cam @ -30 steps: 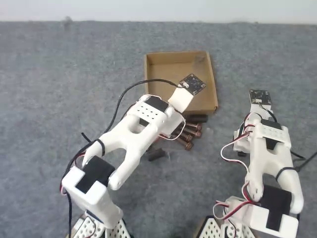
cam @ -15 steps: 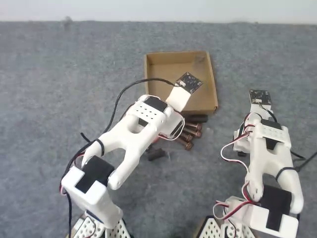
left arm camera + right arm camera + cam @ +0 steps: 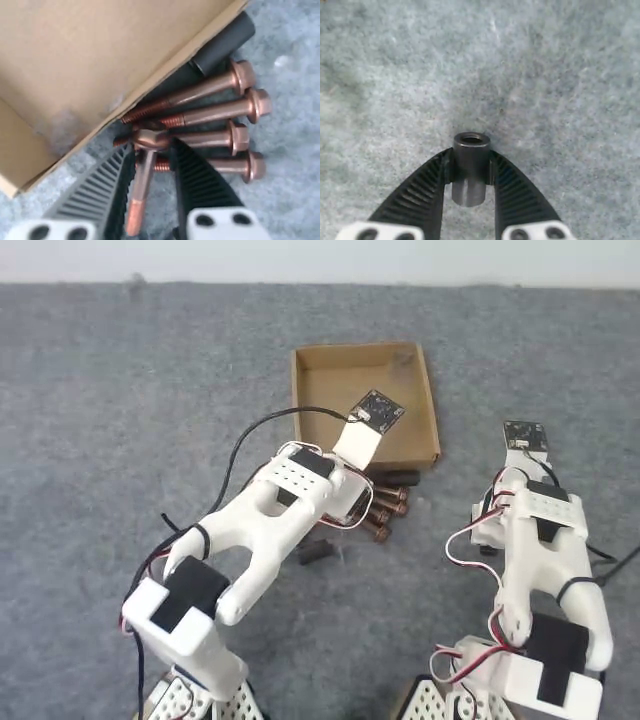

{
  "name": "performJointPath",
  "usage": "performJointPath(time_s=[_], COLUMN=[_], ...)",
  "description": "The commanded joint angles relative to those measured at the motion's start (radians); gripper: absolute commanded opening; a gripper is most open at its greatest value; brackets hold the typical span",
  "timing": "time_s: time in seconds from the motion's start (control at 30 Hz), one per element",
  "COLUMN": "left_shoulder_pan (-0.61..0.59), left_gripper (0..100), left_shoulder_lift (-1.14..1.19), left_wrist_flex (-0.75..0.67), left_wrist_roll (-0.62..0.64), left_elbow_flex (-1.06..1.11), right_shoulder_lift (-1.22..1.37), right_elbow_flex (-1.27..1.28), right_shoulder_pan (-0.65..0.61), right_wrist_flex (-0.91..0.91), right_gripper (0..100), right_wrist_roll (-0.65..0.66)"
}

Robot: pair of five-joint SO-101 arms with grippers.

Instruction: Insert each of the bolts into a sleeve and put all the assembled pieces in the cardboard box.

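Pairing bolt with sleeve, judged as the step in hand | left gripper (image 3: 151, 150) was closing on one bolt (image 3: 141, 185) beside the cardboard box (image 3: 75, 60) | right gripper (image 3: 470, 160) pinched an upright sleeve (image 3: 470, 172) | next likely needed: bolt tip lined up with the bore.

each bolt (image 3: 210, 107) is coppery metal, smooth with a soft sheen, its end threaded. the cardboard box (image 3: 75, 55) is matt brown card, slightly scuffed. the sleeve (image 3: 469, 172) looks dark, smooth and matt. the left hand (image 3: 152, 150) and right hand (image 3: 470, 159) have black ribbed plastic fingers. the counter (image 3: 560, 75) wears fuzzy grey carpet.
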Motion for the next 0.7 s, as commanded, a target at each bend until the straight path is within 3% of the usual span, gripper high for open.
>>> performJointPath(time_s=[0.0, 0.33, 0.67], left_shoulder_pan=[0.002, 0.003, -0.058], left_gripper=[3, 1, 1], left_shoulder_lift=[-0.005, 0.026, -0.273], left_wrist_flex=[0.011, 0.069, 0.161], left_wrist_roll=[0.012, 0.017, 0.032], left_elbow_flex=[-0.059, -0.116, -0.054], right_shoulder_lift=[-0.038, -0.038, -0.038], right_elbow_flex=[-0.005, -0.005, -0.005], right_shoulder_pan=[-0.008, -0.007, -0.008], right_wrist_flex=[-0.005, -0.012, -0.012], right_gripper=[0.6, 0.6, 0.6], right_wrist_roll=[0.014, 0.014, 0.014])
